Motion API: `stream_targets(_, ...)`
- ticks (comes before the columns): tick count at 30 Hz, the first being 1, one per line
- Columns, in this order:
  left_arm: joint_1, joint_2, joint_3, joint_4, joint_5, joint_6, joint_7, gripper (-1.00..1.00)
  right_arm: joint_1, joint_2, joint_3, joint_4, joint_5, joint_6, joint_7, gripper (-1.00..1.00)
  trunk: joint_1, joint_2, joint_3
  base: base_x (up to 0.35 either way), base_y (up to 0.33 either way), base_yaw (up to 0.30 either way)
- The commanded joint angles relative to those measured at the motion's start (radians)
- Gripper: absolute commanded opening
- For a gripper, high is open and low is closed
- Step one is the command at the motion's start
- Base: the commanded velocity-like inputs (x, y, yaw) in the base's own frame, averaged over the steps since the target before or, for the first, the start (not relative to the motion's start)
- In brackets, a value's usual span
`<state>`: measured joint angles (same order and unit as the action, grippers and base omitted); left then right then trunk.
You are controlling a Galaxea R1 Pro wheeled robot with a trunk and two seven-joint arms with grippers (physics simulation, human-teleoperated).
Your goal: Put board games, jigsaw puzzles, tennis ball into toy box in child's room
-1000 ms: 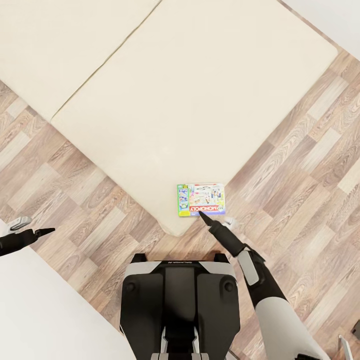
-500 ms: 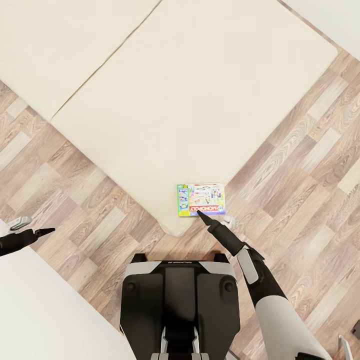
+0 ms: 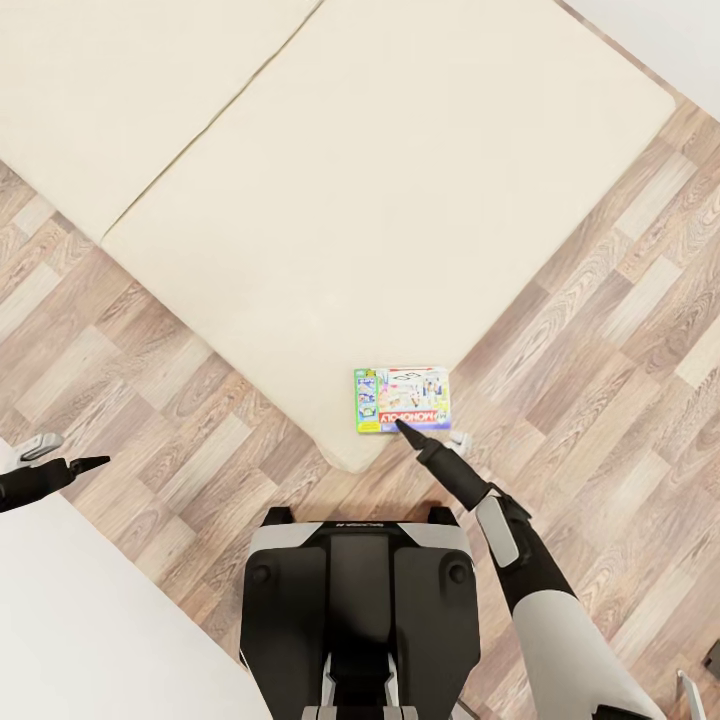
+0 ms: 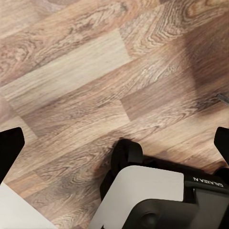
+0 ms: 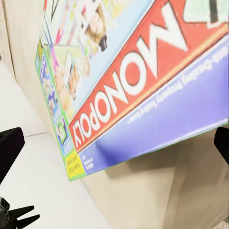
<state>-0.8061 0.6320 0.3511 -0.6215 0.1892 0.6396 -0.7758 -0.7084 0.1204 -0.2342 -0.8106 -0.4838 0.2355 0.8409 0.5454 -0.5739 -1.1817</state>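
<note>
Overhead, head view: Monopoly board game lies flat on the near corner of the bed, printed face up, logo edge toward the robot. Beige mattress, a seam running diagonally across its far side. Wood-plank floor around it.

Right gripper reaches forward, its dark fingertip at the box's near edge, at the red logo band. Whether it touches the box cannot be told from above. Right wrist view: box looms very close, red MONOPOLY band and blue side strip plain to read; two black fingertips sit wide apart at either side of the frame, so the jaws are spread, nothing between them but the box's near edge ahead.

Left gripper held out to the robot's left, low over the floor, well apart from the bed. Left wrist view: fingertips again spread wide at the frame edges, nothing held; planks and the robot's own base beneath.
</note>
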Motion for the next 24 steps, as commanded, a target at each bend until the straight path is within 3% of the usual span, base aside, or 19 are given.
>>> stream_targets(1, 0.000, 0.000, 0.002, 0.000, 0.003, 0.006, -0.002, 1.00, 0.000, 0.001, -0.004, -0.003, -0.006, 0.010, 0.004, 1.00, 0.000, -0.001, -0.001, 0.000, 0.000, 0.000)
stream_targets(24, -0.001, -0.001, 0.000, 0.000, 0.003, 0.006, -0.002, 1.00, 0.000, -0.015, -0.008, -0.014, -0.027, 0.007, 0.006, 1.00, 0.000, -0.001, -0.001, 0.000, 0.000, 0.000)
